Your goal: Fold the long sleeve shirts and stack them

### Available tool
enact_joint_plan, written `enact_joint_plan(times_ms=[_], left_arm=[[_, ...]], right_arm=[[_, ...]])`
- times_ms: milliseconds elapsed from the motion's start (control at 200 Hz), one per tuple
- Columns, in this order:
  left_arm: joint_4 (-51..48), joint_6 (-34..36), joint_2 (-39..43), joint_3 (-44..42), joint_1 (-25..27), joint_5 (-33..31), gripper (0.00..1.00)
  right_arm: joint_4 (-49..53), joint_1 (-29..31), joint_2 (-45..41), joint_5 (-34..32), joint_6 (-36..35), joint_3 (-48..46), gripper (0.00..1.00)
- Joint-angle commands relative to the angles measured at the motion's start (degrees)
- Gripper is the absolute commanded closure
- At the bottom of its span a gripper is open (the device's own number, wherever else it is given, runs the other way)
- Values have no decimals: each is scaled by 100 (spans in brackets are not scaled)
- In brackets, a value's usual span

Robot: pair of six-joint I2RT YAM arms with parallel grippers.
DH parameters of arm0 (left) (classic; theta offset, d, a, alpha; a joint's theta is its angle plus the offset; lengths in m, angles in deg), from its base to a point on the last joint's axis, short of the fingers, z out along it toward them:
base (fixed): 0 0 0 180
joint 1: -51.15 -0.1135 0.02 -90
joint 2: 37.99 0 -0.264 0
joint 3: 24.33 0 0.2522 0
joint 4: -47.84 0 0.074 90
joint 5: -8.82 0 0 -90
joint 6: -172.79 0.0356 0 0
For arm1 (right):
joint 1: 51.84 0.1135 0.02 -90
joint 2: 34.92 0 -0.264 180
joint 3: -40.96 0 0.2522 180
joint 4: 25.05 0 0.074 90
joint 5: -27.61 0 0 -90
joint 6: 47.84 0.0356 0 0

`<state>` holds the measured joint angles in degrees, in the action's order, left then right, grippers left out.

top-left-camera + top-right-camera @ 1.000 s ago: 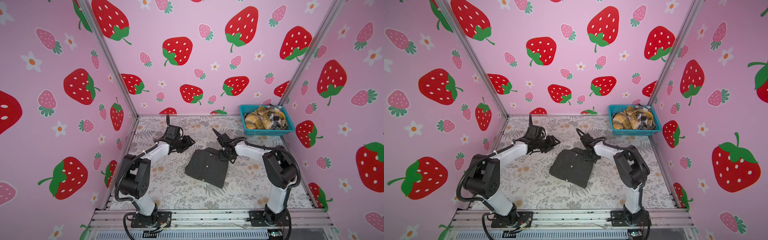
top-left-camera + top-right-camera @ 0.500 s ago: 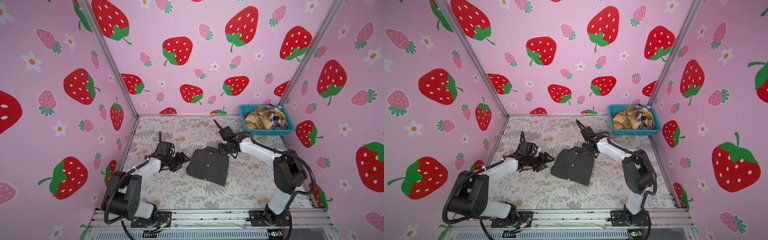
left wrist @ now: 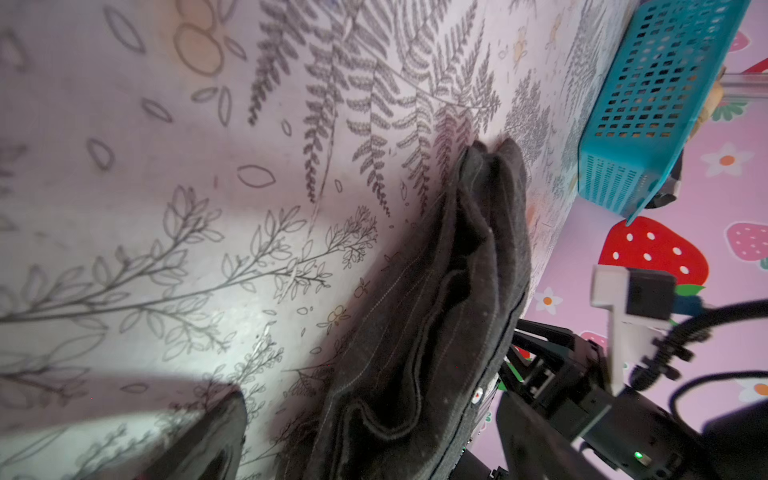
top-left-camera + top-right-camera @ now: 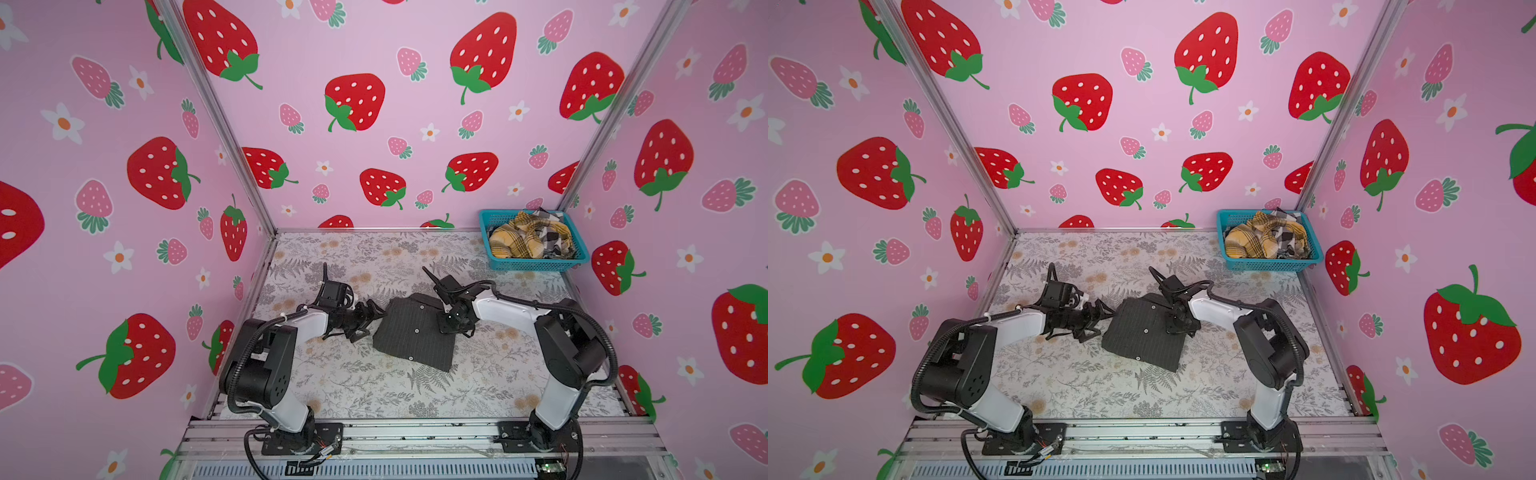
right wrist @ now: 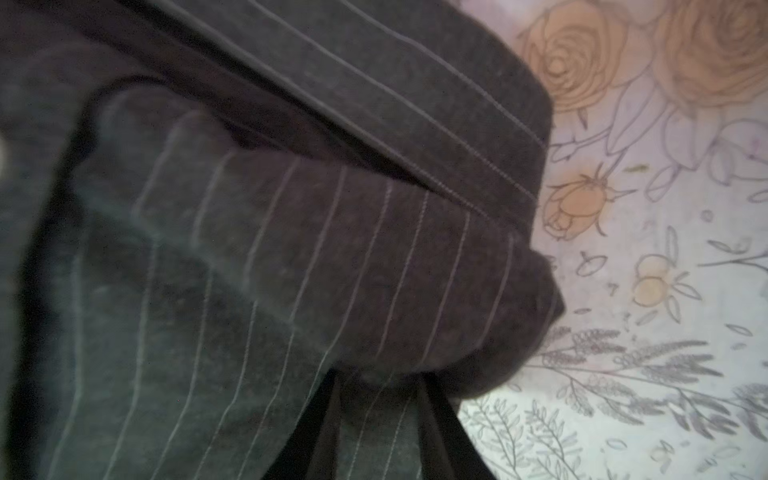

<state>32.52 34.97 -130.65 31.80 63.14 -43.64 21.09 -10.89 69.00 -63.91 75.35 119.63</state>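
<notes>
A folded dark charcoal pinstripe shirt (image 4: 411,340) (image 4: 1142,340) lies mid-table, buttons up. My left gripper (image 4: 372,316) (image 4: 1100,316) stands wide open, low at the shirt's left edge. The left wrist view shows one of its fingers (image 3: 208,440) beside the shirt's layered edge (image 3: 415,353). My right gripper (image 4: 455,328) (image 4: 1179,326) comes down on the shirt's right edge. In the right wrist view its fingers (image 5: 328,428) straddle the cloth (image 5: 291,270) and their tips are hidden in the rolled fold. A mustard plaid shirt (image 4: 515,245) and a black-white check shirt (image 4: 552,237) lie crumpled in the basket.
The teal mesh basket (image 4: 536,262) (image 4: 1271,264) (image 3: 648,104) stands in the back right corner against the pink strawberry walls. A floral cloth (image 4: 374,395) covers the table. An aluminium rail (image 4: 415,432) with both arm bases runs along the front.
My left gripper came towards the front rail, to the charcoal shirt's left edge, its jaws widening. My right gripper shifted from the shirt's far right corner to its right edge.
</notes>
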Motion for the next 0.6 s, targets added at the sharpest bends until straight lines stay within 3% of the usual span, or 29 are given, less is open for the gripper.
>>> enact_joint_plan(times_ms=[0, 150, 320, 595], left_arm=[[333, -200, -145, -64, 0, -13, 5], [621, -354, -141, -428, 14, 63, 5], [1645, -863, -154, -924, 16, 291, 5], [2360, -1108, -606, -839, 14, 167, 4]], right_arm=[[-39, -195, 312, -172, -146, 37, 68], [-47, -279, 707, -289, -383, 456, 69], [-331, -285, 940, -55, -757, 752, 69], [-418, -286, 1209, 33, -954, 866, 70]])
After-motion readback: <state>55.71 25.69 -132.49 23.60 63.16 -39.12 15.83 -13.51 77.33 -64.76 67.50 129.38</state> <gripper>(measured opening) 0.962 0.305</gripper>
